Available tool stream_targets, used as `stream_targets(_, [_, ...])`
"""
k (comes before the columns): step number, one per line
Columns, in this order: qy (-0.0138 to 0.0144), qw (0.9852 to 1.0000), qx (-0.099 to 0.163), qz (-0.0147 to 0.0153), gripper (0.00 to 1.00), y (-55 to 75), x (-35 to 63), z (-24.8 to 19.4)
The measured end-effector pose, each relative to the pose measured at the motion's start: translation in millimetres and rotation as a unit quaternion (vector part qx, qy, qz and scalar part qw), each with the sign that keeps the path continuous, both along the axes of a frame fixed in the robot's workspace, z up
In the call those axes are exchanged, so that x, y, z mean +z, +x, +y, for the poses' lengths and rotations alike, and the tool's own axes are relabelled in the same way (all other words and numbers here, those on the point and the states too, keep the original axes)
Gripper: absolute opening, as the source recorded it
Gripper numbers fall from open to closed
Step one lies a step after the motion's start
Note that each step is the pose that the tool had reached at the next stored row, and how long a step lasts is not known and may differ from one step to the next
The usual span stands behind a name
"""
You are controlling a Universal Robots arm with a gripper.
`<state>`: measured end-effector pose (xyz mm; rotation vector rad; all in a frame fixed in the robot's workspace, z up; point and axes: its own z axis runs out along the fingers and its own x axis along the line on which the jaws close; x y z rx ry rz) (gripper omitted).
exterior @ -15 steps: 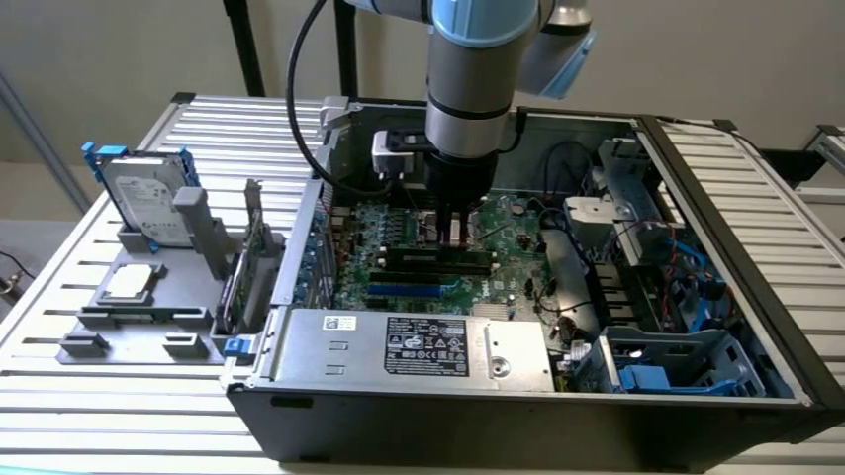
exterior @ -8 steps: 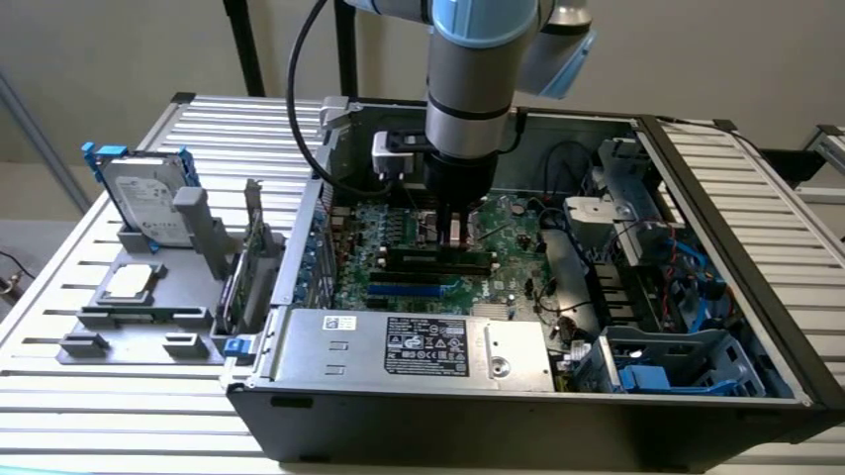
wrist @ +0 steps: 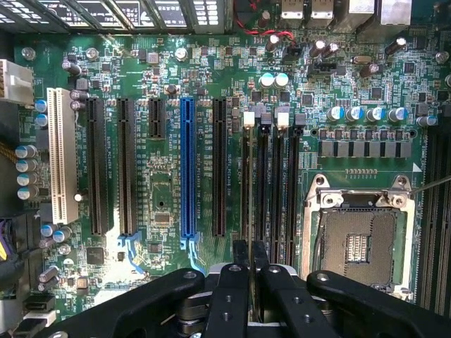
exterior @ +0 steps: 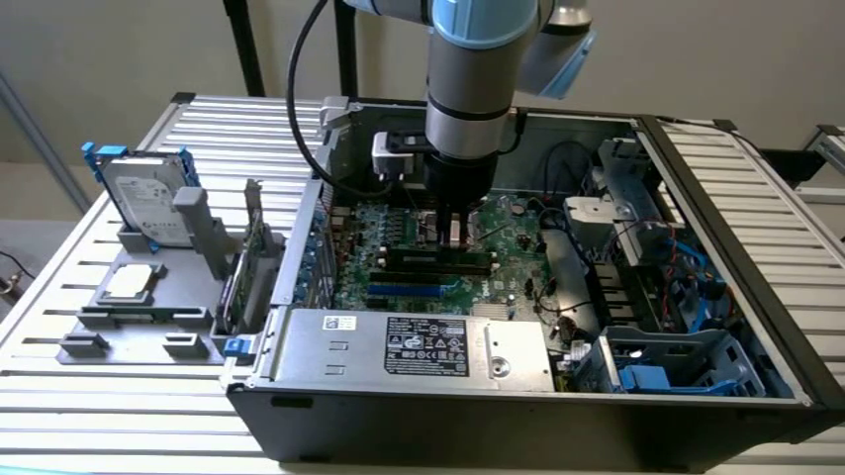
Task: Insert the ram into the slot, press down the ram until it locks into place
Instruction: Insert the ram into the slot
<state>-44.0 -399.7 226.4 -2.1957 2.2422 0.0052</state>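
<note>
In the exterior view, your grey-and-blue robot arm [exterior: 469,89] reaches down into the open black computer case [exterior: 528,421] on the slatted metal desk [exterior: 133,421]. Its pincer [exterior: 456,236] is just above the long black memory slots [exterior: 436,263] on the large green motherboard [exterior: 513,213].

In the wrist view, you see the black fingers [wrist: 236,282] drawn together. In line with their tips, the ram [wrist: 246,183], a long thin green circuit-board stick seen edge-on, appears to stand in the memory slot nearest the black expansion slots [wrist: 219,165]. You cannot tell whether the fingers clamp it or merely touch it.
</note>
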Motion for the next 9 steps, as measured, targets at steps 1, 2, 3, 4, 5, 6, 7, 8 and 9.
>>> stream_targets(1, [0.0,1.0,0.0,0.0,0.13,0.0,0.0,0.0])
stream_targets(2, [0.0,1.0,0.0,0.0,0.13,0.0,0.0,0.0])
stream_targets(3, [0.0001,1.0,0.0,0.0,0.13,0.0,0.0,0.0])
stream_targets(4, [0.0,1.0,0.0,0.0,0.15,0.0,0.0,0.0])
stream_targets(5, [0.0,1.0,0.0,0.0,0.15,0.0,0.0,0.0])
stream_targets(6, [0.0,1.0,0.0,0.0,0.21,0.0,0.0,0.0])
stream_targets(7, [0.0,1.0,0.0,0.0,0.21,0.0,0.0,0.0])
stream_targets(8, [0.0001,1.0,0.0,0.0,0.21,0.0,0.2,0.0])
stream_targets(9, [0.0002,1.0,0.0,0.0,0.21,0.0,1.1,0.0])
